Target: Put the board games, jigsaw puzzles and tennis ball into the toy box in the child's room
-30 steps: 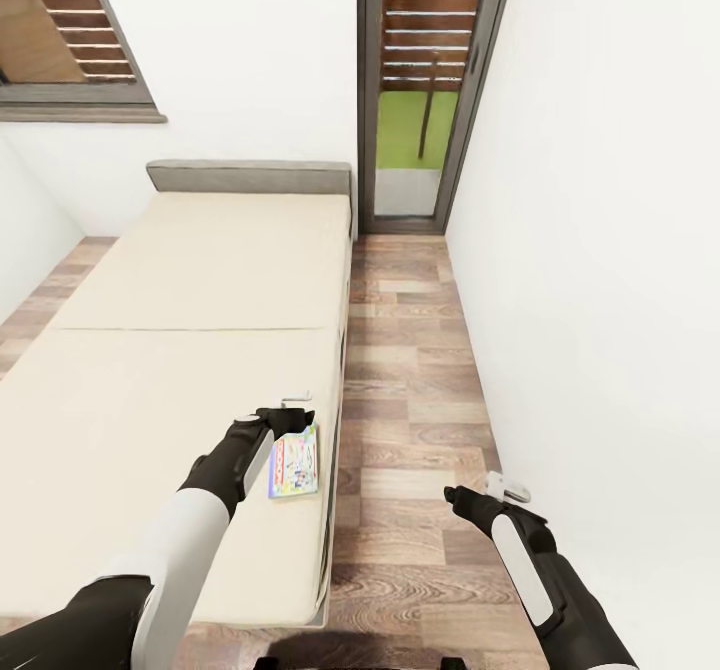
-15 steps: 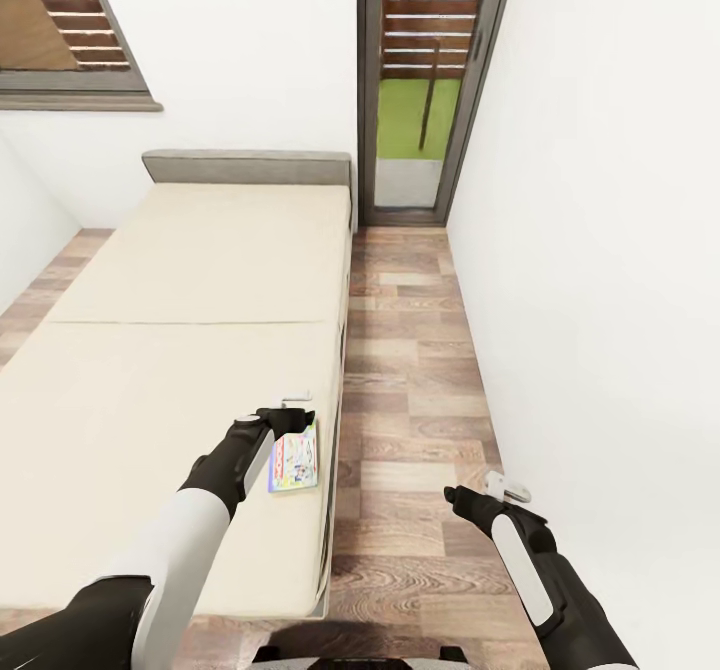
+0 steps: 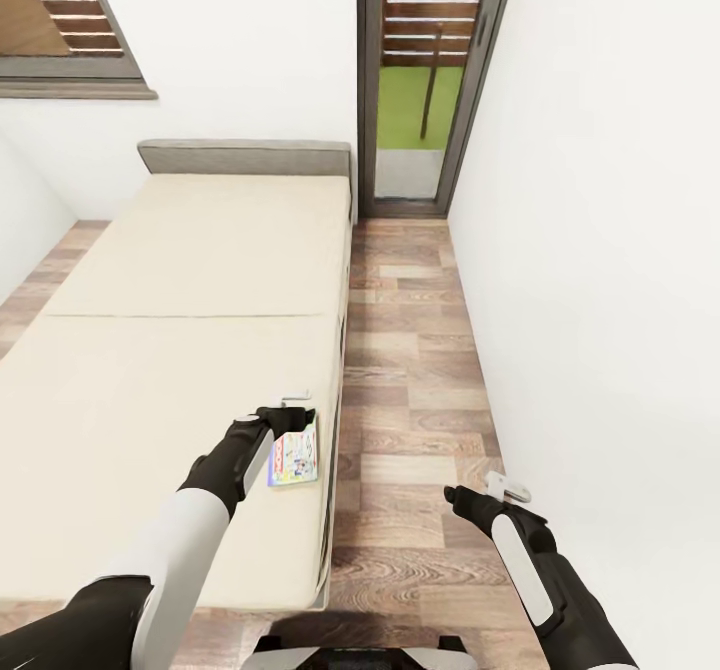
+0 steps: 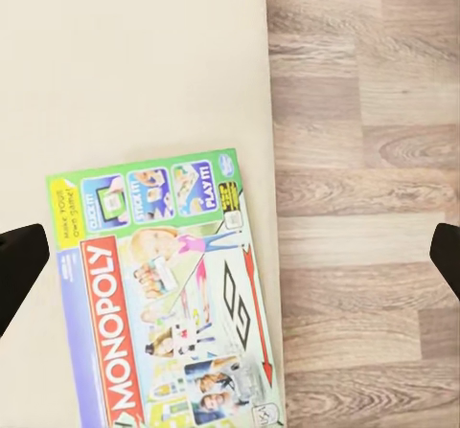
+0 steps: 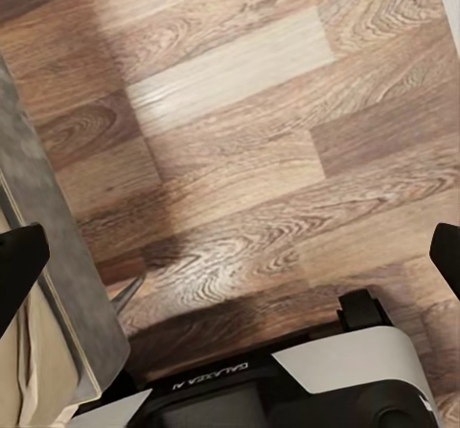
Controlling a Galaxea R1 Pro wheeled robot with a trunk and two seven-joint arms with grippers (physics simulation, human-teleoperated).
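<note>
Because the Monopoly box (image 3: 294,459) lies at the very edge of the bed (image 3: 180,280), the left gripper (image 4: 230,260) above it, jaws spread wide, could push it onto the wooden floor (image 3: 410,370).

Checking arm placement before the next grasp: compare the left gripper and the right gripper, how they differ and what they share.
The left gripper hangs over the bed, just beside the Monopoly board game; the right gripper hangs over the wooden floor near the white wall. The left wrist view looks down on the game box near the mattress edge; the right wrist view looks down on floorboards and the robot's base. Both are open and hold nothing.
</note>
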